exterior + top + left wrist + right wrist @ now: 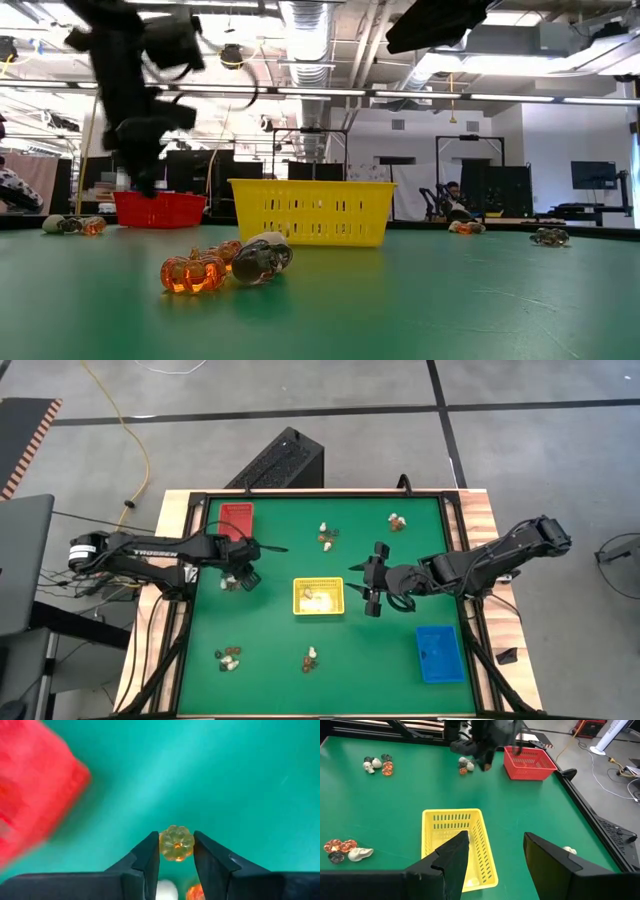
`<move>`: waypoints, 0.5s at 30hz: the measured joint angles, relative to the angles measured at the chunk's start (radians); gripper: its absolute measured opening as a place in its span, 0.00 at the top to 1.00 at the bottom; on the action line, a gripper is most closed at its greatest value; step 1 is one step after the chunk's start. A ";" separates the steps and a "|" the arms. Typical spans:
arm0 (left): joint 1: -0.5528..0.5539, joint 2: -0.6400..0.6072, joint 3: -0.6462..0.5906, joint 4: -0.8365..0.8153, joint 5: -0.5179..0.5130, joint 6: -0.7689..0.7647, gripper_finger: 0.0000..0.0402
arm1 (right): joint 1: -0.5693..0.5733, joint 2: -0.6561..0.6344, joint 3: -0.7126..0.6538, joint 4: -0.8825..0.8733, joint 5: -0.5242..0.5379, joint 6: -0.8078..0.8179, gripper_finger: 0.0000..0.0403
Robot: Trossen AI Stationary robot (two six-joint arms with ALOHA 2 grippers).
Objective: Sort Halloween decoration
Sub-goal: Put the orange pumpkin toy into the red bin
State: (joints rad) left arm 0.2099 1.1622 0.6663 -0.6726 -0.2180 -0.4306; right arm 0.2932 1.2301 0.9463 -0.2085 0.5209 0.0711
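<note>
My left gripper (243, 572) hovers over the mat between the red tray (237, 520) and a small cluster of trinkets (231, 583), shut on a round orange pumpkin trinket (176, 843). In its wrist view a white trinket (167, 890) and an orange one (196, 893) lie behind the fingers. My right gripper (368, 591) is open, just right of the yellow tray (318, 597), which holds cream trinkets. More clusters lie at the far middle (327, 536), the far right (397, 521), the near left (228, 657) and the near middle (312, 657). My left gripper pinches the orange pumpkin trinket by its two opposite sides (162, 845) between the two fingertips (150, 852). The fingers come from above, pointing down at the mat. The pumpkin sits at their free ends, apart from the trinkets lying behind them.
The blue tray (438, 653) lies at the near right of the green mat. A raised black frame (200, 500) edges the table. The red tray (527, 762) sits at the far left, close to my left gripper. Bare mat lies between the trays.
</note>
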 joint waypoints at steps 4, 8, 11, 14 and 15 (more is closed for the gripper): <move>0.034 -0.004 0.110 -0.088 -0.145 0.062 0.77 | 0.000 0.000 0.000 0.000 0.000 0.000 0.46; 0.161 -0.005 0.159 -0.089 -0.213 0.154 0.78 | 0.000 0.000 0.000 0.003 0.000 0.007 0.46; 0.318 0.000 0.147 -0.054 -0.195 0.214 0.78 | 0.000 0.000 0.000 0.004 0.000 0.007 0.46; 0.456 0.017 0.145 -0.051 -0.165 0.213 0.77 | 0.001 0.000 0.000 0.003 0.000 0.007 0.46; 0.490 0.019 0.145 -0.050 -0.149 0.225 0.75 | 0.001 0.000 0.000 0.003 0.000 0.007 0.46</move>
State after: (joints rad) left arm 0.6995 1.1816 0.8116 -0.7229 -0.3670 -0.2060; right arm 0.2943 1.2304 0.9463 -0.2054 0.5209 0.0784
